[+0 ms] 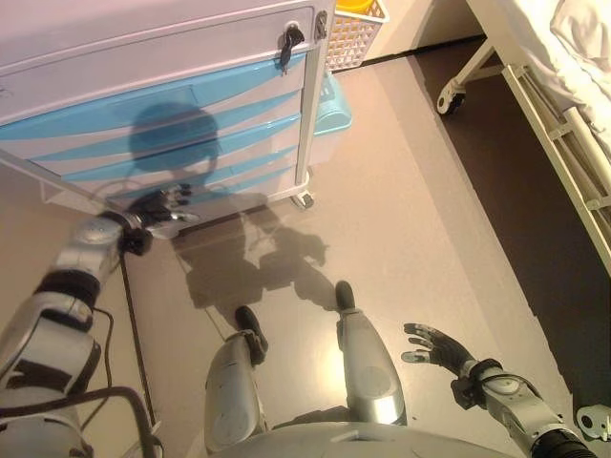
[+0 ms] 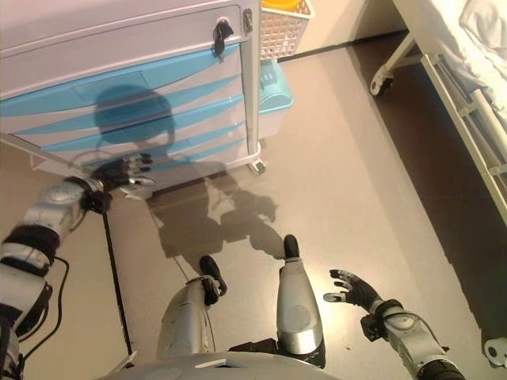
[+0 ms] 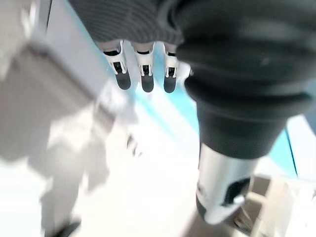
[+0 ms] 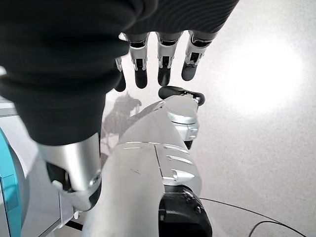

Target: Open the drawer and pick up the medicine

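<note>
A white medical cart with several light-blue drawers (image 1: 162,124) stands ahead on castors, all drawers closed; no medicine shows. My left hand (image 1: 158,204) reaches low toward the bottom drawers near the cart's lower left corner, fingers relaxed and holding nothing; in the left wrist view its fingertips (image 3: 143,79) point at the blue drawer front (image 3: 163,106). My right hand (image 1: 434,345) hangs low at the right above the floor, fingers straight and empty, with its fingers (image 4: 165,69) spread in the right wrist view.
A black key and lock (image 1: 289,43) hang at the cart's top right. A white mesh basket (image 1: 355,33) and a blue bin (image 1: 330,107) sit behind the cart. A bed frame with a castor (image 1: 449,97) runs along the right side.
</note>
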`<state>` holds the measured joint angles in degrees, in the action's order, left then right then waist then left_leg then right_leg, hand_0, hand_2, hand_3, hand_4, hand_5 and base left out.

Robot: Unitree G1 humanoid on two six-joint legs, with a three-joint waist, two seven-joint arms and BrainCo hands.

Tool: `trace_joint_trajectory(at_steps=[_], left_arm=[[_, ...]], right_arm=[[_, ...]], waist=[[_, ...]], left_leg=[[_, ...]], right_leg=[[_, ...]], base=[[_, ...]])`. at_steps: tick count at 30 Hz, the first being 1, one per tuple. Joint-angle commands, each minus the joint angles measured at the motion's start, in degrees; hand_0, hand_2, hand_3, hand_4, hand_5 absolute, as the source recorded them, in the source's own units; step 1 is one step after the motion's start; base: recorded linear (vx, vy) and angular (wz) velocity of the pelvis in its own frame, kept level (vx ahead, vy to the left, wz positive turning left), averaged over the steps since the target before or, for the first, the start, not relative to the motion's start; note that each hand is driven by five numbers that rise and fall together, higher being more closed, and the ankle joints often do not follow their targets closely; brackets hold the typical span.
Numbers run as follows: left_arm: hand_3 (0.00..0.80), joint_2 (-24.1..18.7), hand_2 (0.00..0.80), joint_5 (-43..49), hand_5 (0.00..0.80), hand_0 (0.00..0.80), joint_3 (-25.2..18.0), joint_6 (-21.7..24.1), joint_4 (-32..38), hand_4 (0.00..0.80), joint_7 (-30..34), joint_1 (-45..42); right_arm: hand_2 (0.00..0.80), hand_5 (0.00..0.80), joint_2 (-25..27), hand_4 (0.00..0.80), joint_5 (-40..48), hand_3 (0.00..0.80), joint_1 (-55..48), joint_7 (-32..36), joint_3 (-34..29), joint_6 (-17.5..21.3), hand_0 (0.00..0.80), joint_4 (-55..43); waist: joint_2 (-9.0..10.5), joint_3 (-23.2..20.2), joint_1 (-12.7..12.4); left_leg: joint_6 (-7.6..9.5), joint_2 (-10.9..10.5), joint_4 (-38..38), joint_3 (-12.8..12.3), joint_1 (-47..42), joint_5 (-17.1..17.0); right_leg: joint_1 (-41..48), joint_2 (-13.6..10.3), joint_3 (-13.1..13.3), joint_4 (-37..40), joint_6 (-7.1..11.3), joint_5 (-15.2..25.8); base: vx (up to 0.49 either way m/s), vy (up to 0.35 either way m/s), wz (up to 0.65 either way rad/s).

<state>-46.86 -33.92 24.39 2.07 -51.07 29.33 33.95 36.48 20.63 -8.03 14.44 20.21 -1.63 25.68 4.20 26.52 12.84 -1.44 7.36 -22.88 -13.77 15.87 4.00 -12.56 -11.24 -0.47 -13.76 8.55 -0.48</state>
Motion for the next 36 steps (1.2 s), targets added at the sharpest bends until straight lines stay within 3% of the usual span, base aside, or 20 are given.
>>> trace_joint_trajectory(at_steps=[1,7,12,17,19,25,36], left_arm=[[0.000,0.95,0.000,-2.02,0.000,0.000,-5.53,-1.85,2.72,0.000,2.63,-5.96],[0.000,6.72,0.000,-2.22,0.000,0.000,-7.90,-4.55,7.33,0.000,1.58,-19.48],[0.000,11.56,0.000,-2.21,0.000,0.000,-10.16,-5.58,9.13,0.000,0.91,-29.34],[0.000,16.18,0.000,-2.79,0.000,0.000,-9.56,-6.49,10.65,0.000,1.60,-35.36],[0.000,18.19,0.000,-3.89,0.000,0.000,-8.34,-7.58,11.13,0.000,0.93,-36.56],[0.000,25.50,0.000,-5.12,0.000,0.000,-5.93,-6.42,5.51,0.000,-1.20,-37.08],[0.000,32.42,0.000,-12.19,0.000,0.000,-6.96,-2.25,-8.55,0.000,-2.51,-34.64]], right_arm=[[0.000,0.000,-0.61,0.000,-1.94,0.000,-1.66,0.13,-2.10,-0.95,0.000,-2.11],[0.000,0.000,-1.21,0.000,1.77,0.000,-1.88,-0.80,-4.59,-4.47,0.000,-3.32],[0.000,0.000,-4.31,0.000,7.40,0.000,-2.95,0.87,-5.35,-4.56,0.000,-3.17],[0.000,0.000,-8.17,0.000,9.67,0.000,-3.38,2.95,-3.88,0.15,0.000,-0.40],[0.000,0.000,-10.25,0.000,13.36,0.000,-3.04,4.21,-3.06,-0.23,0.000,1.46],[0.000,0.000,-17.03,0.000,14.81,0.000,0.06,7.45,-1.58,1.96,0.000,14.30],[0.000,0.000,-21.83,0.000,17.50,0.000,3.91,7.69,-0.24,4.65,0.000,28.61]], waist=[[0.01,-2.32,-1.94],[-1.73,-4.77,-4.12],[-3.34,-7.98,-5.91],[-4.66,-11.11,-7.49],[-5.17,-12.20,-8.11],[-6.04,-15.42,-10.23],[-5.37,-18.99,-12.48]], left_leg=[[2.40,-3.90,4.24,1.34,-5.78,2.23],[1.91,-5.05,8.78,3.49,-8.84,0.35],[1.14,-5.40,13.29,5.57,-11.40,-1.36],[0.48,-5.44,15.86,7.20,-13.02,-2.36],[0.21,-5.44,17.01,7.69,-13.88,-2.86],[-0.64,-5.12,21.22,9.05,-15.73,-4.84],[-1.31,-4.85,26.09,10.20,-18.02,-6.82]], right_leg=[[-1.54,-0.14,-0.48,-0.63,-0.50,4.26],[1.66,0.29,-2.08,0.78,-0.98,2.79],[4.79,1.32,-3.73,2.73,-1.64,1.46],[7.26,1.84,-5.71,3.96,-2.31,0.25],[8.38,1.87,-6.61,4.55,-2.53,0.05],[11.62,2.15,-9.40,6.34,-3.04,-0.73],[15.68,2.91,-12.85,9.42,-3.57,-1.08]], base=[[0.000,0.000,0.00],[0.032,0.012,0.04],[0.058,-0.005,0.10],[0.042,0.001,0.13],[0.028,0.017,0.14],[0.015,0.001,0.12],[-0.022,-0.021,0.11]])
